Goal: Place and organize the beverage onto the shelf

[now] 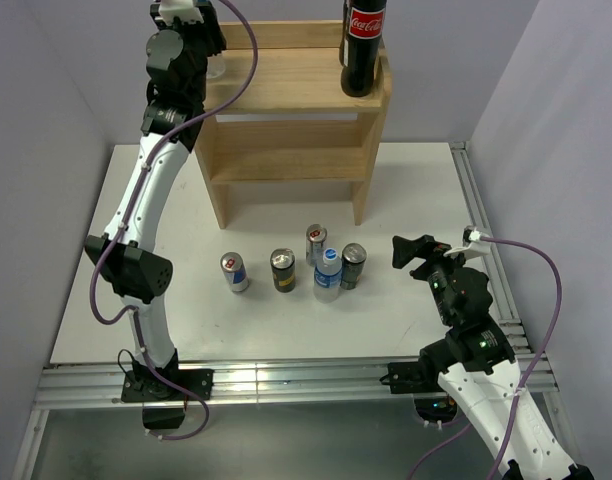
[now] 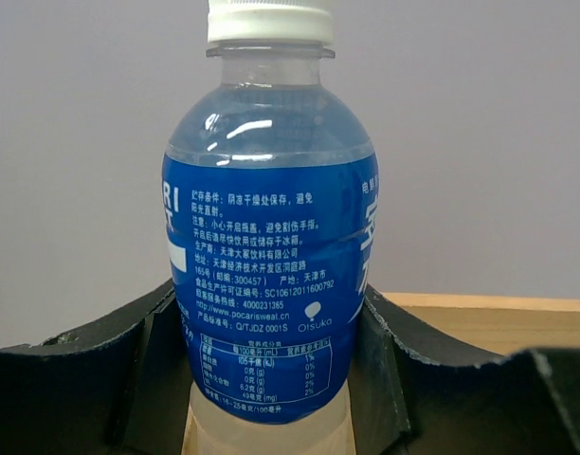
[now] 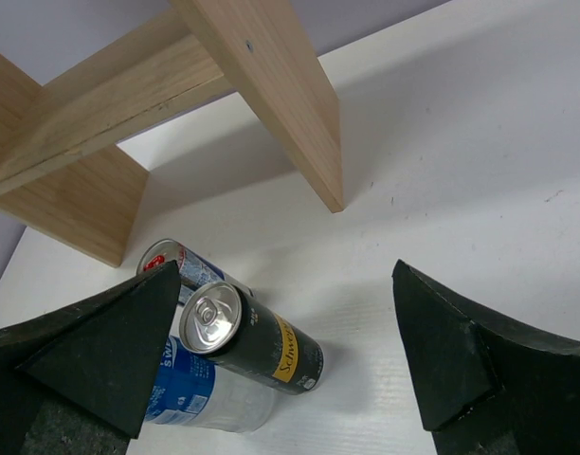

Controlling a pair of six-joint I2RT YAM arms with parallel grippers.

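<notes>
white table (image 1: 426,200), plain grey walls, shelf (image 1: 286,150) at the far edge. cola bottle (image 1: 363,50) stands upright on the top board (image 2: 480,322), right corner.

my left gripper (image 2: 271,318) is up at the left side of that board, pinching the blue-label bottle (image 2: 269,237) low on its body, bottle upright, white cap (image 2: 269,21) on top. my right gripper (image 1: 418,252) hangs spread wide and empty over the table's right side, aimed at the row of drinks (image 1: 328,274) in front of the shelf.

step in hand, my guess: set this bottle on the top tier. to do it well, keep it vertical, land the base flat and fully on the board, well apart from the cola. part the fingers only once it stands on its own, then back out straight so nothing clips it.

views: left wrist gives the label, the grip and pale wood under the base, but i cannot tell if the base touches. top view gives where on the shelf i am, though my arm hides most of the bottle. right wrist alone shows the dark can (image 3: 257,343) close up and a side panel (image 3: 271,85), no top tier.
</notes>
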